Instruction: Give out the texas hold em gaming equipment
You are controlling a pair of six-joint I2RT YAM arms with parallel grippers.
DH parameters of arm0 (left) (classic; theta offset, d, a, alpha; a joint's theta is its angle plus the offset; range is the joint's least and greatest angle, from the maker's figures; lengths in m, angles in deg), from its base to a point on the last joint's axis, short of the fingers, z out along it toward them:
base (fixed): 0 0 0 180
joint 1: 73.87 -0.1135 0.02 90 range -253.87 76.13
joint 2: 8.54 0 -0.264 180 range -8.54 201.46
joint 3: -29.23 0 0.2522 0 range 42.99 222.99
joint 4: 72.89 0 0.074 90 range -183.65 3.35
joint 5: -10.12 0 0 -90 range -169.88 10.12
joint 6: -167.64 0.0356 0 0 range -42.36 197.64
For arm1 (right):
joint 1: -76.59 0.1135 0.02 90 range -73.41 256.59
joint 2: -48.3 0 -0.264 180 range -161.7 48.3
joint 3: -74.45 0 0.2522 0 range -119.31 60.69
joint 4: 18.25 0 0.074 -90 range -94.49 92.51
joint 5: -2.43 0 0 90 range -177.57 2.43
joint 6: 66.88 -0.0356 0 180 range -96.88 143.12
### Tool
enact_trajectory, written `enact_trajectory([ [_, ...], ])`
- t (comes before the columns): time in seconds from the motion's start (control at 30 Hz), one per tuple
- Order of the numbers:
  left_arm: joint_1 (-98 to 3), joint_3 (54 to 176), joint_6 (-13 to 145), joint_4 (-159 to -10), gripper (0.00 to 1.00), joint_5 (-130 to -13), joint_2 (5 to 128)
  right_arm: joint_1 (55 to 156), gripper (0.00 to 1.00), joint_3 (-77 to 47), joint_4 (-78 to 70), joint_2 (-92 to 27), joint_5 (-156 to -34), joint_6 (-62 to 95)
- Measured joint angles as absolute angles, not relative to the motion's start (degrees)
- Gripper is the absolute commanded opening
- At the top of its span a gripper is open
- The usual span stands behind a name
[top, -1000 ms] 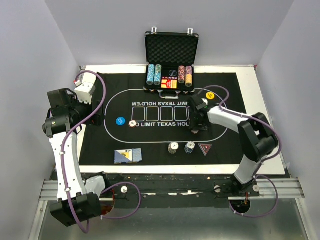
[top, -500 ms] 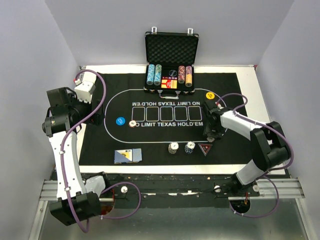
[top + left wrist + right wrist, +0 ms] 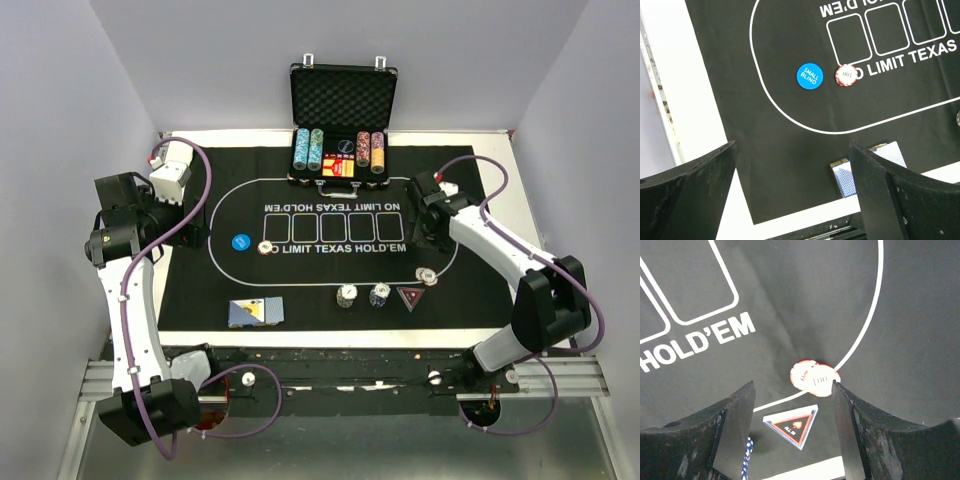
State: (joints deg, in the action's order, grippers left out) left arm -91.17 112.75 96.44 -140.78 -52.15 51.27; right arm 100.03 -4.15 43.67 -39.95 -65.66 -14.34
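Some cards (image 3: 846, 181) partly behind left claw (image 3: 792, 144)

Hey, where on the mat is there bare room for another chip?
Bare mat lies between the card deck and the near chips, and between the blue button and the deck. It's crowded around the red triangle.

Top external: high at the near edge, facing down on the whole mat (image 3: 320, 280). Left wrist: near, blue button (image 3: 810, 76) ahead of left gripper (image 3: 792, 150). Right wrist: near, red-edged chips (image 3: 815, 377) ahead of right gripper (image 3: 792, 390). Overhead shares both.
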Motion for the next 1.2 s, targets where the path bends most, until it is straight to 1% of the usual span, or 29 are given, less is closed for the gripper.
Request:
enact_trajectory([
  [0.17, -91.2, 113.2, 96.2, -141.0, 0.99, -52.2, 51.3, 101.4, 0.72, -3.8, 43.0, -39.9, -65.7, -14.1],
  [0.27, -91.2, 113.6, 96.2, -141.1, 0.99, -52.2, 51.3, 103.6, 0.75, -1.6, 42.9, -39.6, -65.7, -13.9],
  [0.4, -91.2, 113.6, 96.2, -141.2, 0.99, -52.2, 51.3, 113.8, 0.77, -3.6, 42.5, -39.2, -65.5, -12.9],
  [0.5, -91.2, 113.6, 95.9, -141.2, 0.99, -52.2, 51.3, 121.3, 0.81, -8.0, 41.3, -39.2, -66.1, -11.5],
  [0.6, -91.2, 113.6, 95.8, -141.2, 0.99, -52.2, 51.3, 126.1, 0.84, -11.4, 39.4, -39.2, -67.8, -9.7],
  [0.73, -91.2, 113.6, 95.8, -141.2, 0.99, -52.2, 51.2, 129.5, 0.85, -12.6, 39.0, -40.2, -69.4, -7.9],
  [0.9, -91.2, 113.6, 95.6, -141.2, 0.99, -52.2, 51.1, 132.6, 0.85, -12.6, 39.3, -44.5, -70.5, -6.9],
  [1.1, -91.2, 113.6, 95.6, -141.3, 0.99, -52.2, 51.1, 134.4, 0.84, -12.6, 39.6, -48.1, -71.2, -7.1],
  [1.2, -91.2, 113.6, 95.6, -141.2, 0.99, -52.2, 50.9, 134.7, 0.82, -12.6, 39.8, -48.6, -71.4, -7.3],
])
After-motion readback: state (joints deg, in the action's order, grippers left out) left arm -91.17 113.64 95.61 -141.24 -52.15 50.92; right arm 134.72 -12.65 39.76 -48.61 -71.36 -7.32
